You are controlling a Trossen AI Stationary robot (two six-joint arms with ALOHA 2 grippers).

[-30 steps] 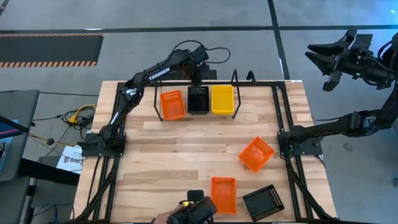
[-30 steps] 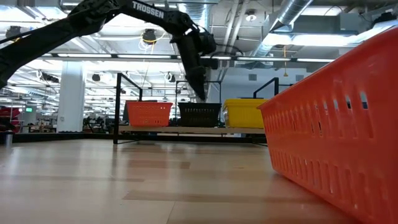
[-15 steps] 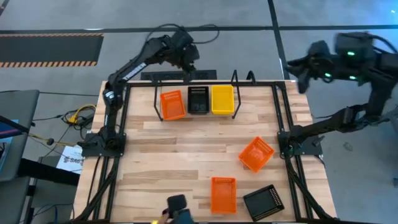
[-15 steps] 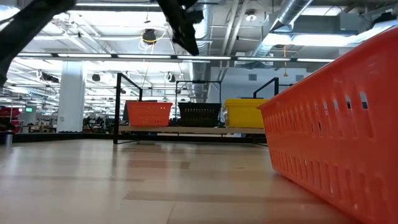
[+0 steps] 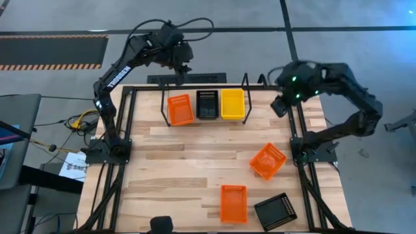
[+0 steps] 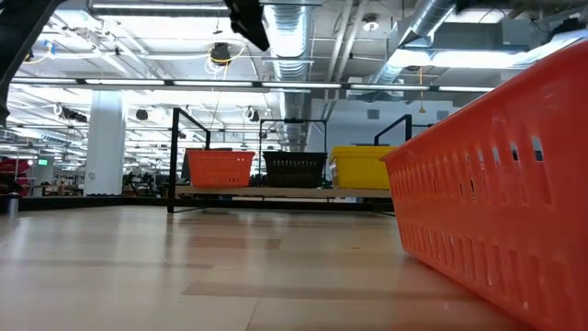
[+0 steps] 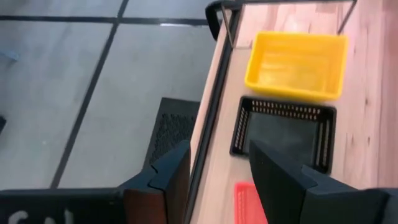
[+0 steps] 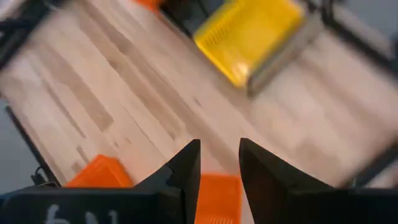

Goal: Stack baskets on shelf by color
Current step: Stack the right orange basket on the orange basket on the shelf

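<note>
While raised clear of the worktop [image 5: 195,149], left pincer [image 5: 180,65] hovers just beyond the far edge, behind the shelf [image 5: 203,88], fingers [image 7: 273,171] parted around nothing. Right pincer [image 5: 281,104] hangs over the far right corner, fingers [image 8: 186,165] narrowly apart, empty. On the shelf, side by side: red-orange basket [image 5: 180,108], black basket [image 5: 207,104], yellow basket [image 5: 232,104]. Loose toward the near right corner: tilted red-orange basket [image 5: 268,161], second red-orange basket [image 5: 233,203], black basket [image 5: 275,210] at the near edge.
</note>
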